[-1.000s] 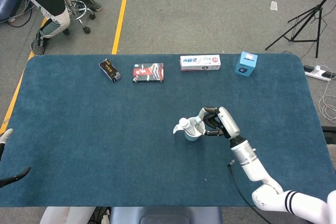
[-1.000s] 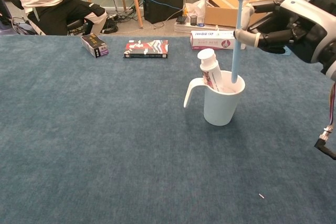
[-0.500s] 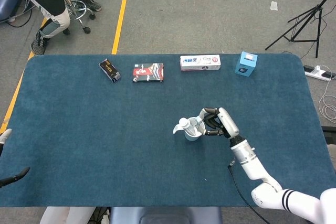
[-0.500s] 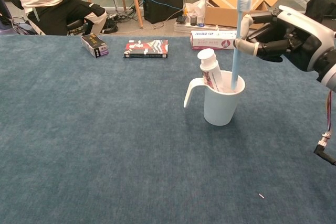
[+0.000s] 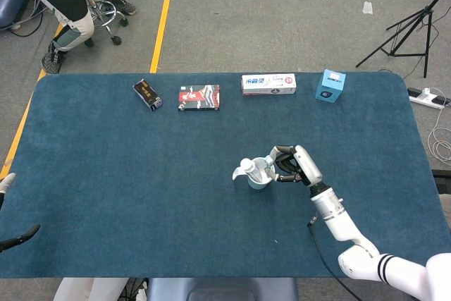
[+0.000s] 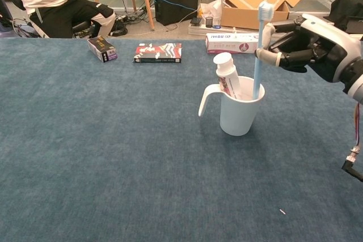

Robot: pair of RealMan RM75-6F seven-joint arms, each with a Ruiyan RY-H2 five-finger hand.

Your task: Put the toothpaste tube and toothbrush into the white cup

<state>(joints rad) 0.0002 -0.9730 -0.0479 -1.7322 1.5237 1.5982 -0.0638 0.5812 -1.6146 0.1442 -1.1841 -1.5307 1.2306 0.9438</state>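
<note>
The white cup (image 6: 239,110) (image 5: 258,177) with a handle stands upright near the table's middle. A toothpaste tube (image 6: 227,75) leans inside it, white cap up. A light blue toothbrush (image 6: 260,49) stands almost upright in the cup at its right rim, bristles on top. My right hand (image 6: 309,46) (image 5: 296,166) is just right of the cup and pinches the toothbrush handle between thumb and fingers. Only the tips of my left hand (image 5: 10,209) show at the left edge of the head view, away from the cup; its pose is unclear.
Along the table's far edge lie a dark small box (image 5: 147,94), a red and black packet (image 5: 199,97), a toothpaste carton (image 5: 268,84) and a blue box (image 5: 330,86). A person sits on a stool (image 5: 106,8) beyond the far left corner. A tripod (image 5: 412,29) stands far right.
My right hand has lowered the toothbrush deeper into the cup, and the brush has shifted slightly right against the rim. The cup and toothpaste tube have stayed put.
</note>
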